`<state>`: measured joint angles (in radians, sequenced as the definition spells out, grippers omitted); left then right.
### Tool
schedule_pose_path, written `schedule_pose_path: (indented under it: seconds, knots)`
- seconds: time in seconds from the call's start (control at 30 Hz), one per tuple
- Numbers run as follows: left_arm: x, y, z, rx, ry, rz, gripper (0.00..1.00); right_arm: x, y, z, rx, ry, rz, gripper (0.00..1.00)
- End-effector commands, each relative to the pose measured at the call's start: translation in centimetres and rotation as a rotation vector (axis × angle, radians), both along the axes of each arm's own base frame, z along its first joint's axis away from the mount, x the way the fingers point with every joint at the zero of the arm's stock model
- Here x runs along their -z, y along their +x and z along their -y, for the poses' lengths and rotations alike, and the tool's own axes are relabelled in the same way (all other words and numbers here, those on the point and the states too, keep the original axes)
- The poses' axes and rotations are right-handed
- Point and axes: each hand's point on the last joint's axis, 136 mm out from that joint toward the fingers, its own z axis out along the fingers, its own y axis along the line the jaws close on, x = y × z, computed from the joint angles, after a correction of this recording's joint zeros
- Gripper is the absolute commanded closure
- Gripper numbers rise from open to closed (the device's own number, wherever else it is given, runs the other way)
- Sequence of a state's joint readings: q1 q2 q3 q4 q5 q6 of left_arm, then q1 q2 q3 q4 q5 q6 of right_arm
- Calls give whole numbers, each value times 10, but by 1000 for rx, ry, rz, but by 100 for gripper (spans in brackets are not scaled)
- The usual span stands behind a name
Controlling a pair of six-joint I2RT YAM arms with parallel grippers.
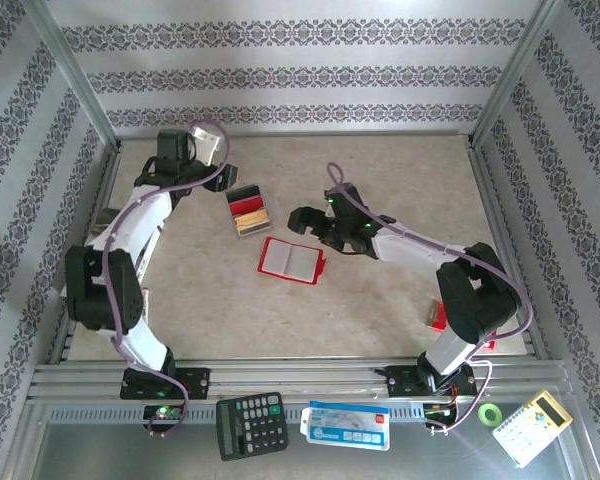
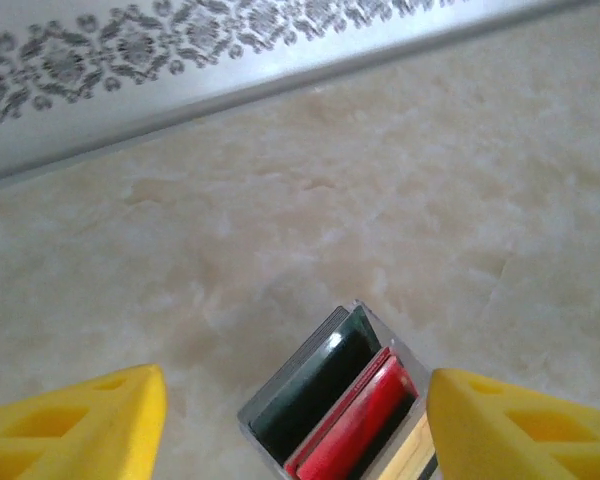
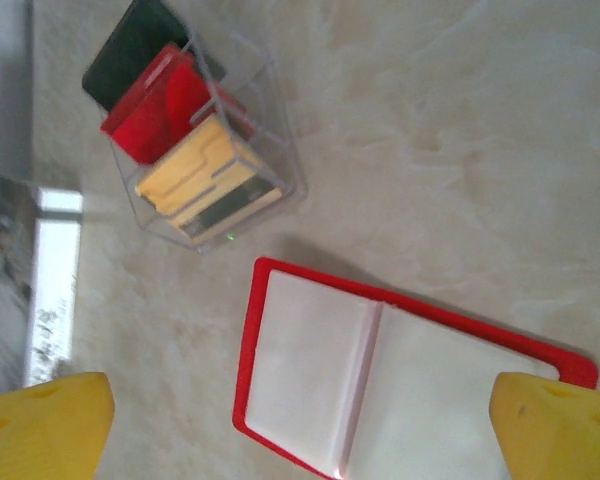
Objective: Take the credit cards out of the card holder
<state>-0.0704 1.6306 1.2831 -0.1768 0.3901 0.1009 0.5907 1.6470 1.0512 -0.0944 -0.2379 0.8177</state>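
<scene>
The card holder [image 1: 292, 260] lies open and flat mid-table, a red rim around pale pockets [image 3: 380, 390]. The credit cards stand on edge in a clear plastic box [image 1: 248, 211]: a dark one [image 3: 130, 55], a red one [image 3: 165, 105] and a tan one [image 3: 195, 165]. My left gripper [image 1: 223, 172] is open just behind the box, its yellow fingers [image 2: 90, 425] either side of the dark card [image 2: 315, 395] and red card [image 2: 365, 425], touching neither. My right gripper [image 1: 301, 218] hovers open over the holder, its fingers [image 3: 45, 430] spread wide, nothing between them.
On the near shelf lie a black calculator [image 1: 250, 425], a blue-and-white packet [image 1: 346, 425], a green tape roll [image 1: 491, 413] and a yellow-and-white device [image 1: 532, 428]. A red box [image 1: 437, 318] sits behind the right arm. Metal rails border the table.
</scene>
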Motion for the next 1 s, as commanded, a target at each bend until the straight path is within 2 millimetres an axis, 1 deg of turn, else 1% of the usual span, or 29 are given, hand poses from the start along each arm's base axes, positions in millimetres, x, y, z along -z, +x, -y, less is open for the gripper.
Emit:
schedule_pose_path:
  seconds: [0.0,0.03,0.1,0.17,0.23,0.27,0.33,0.37,0.4,0.5,0.63,0.8,0.97]
  knots:
    - [-18,-8,-19,-190,-151,73,26,12,-9,5,-67,-254,36,4]
    - [-19,-15,-24,-221,-173,88,25,13,-10,0,-84,-285,38,4]
    - [-14,-30,-33,-287,-210,95,20,16,-13,-13,-129,-344,44,5]
    - [-9,-43,-42,-351,-240,86,16,21,-16,-27,-174,-392,41,9]
    - [-1,-55,-50,-410,-269,62,12,30,-19,-37,-215,-460,32,12]
    - [4,-60,-54,-450,-284,38,10,39,-20,-41,-231,-500,17,13]
    - [12,-71,-58,-482,-290,2,2,47,-20,-50,-258,-530,6,15]
    - [16,-76,-60,-502,-298,-12,0,51,-21,-53,-266,-536,-5,16]
    - [22,-81,-61,-513,-303,-26,0,56,-21,-56,-270,-538,-17,17]
    - [30,-92,-61,-519,-314,-41,0,67,-23,-61,-284,-541,-46,18]
    - [39,-98,-62,-517,-307,-62,0,80,-25,-64,-322,-564,-83,15]
    - [46,-98,-53,-458,-289,-102,0,90,-24,-66,-357,-608,-105,14]
    - [53,-97,-52,-450,-277,-126,0,102,-24,-64,-373,-665,-130,15]
